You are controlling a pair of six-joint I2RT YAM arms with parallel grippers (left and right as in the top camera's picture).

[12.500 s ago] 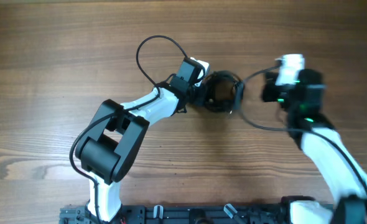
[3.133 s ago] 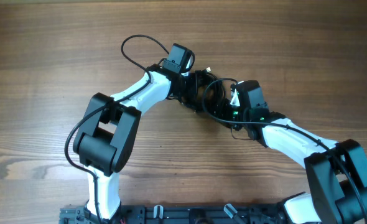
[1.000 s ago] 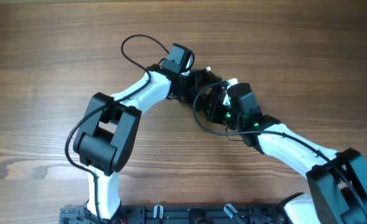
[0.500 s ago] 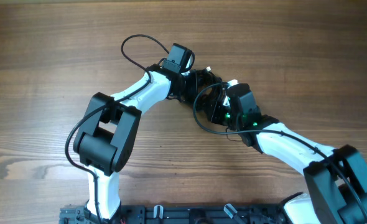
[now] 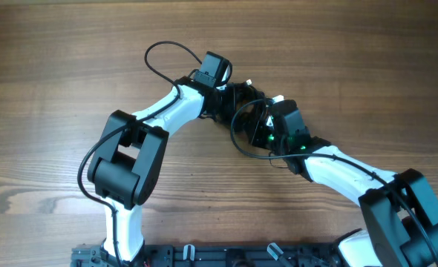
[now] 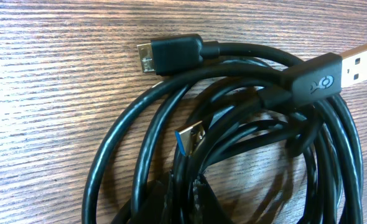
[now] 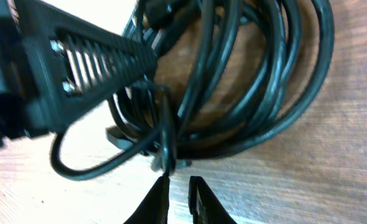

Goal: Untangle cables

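The cables [image 6: 246, 53] lie in one black coil on the wooden table [image 5: 70, 59], between the two arms. The left gripper [image 5: 228, 95] is clamped on the coil's upper left edge. The right gripper [image 7: 180, 199] sits at the coil's near rim, its tips a sliver apart with bare wood between them and a thin strand just ahead. A micro-USB plug [image 6: 171, 55] pokes out.

Seen from above, both arms cover most of the cables [image 5: 234, 133], and the left gripper [image 5: 232, 96] has its tips hidden among them. In the left wrist view the cables run off the frame at 6 o'clock. The right wrist view is blurred; the right gripper [image 7: 178, 190], cut off at 6 o'clock, may or may not pinch a cable.
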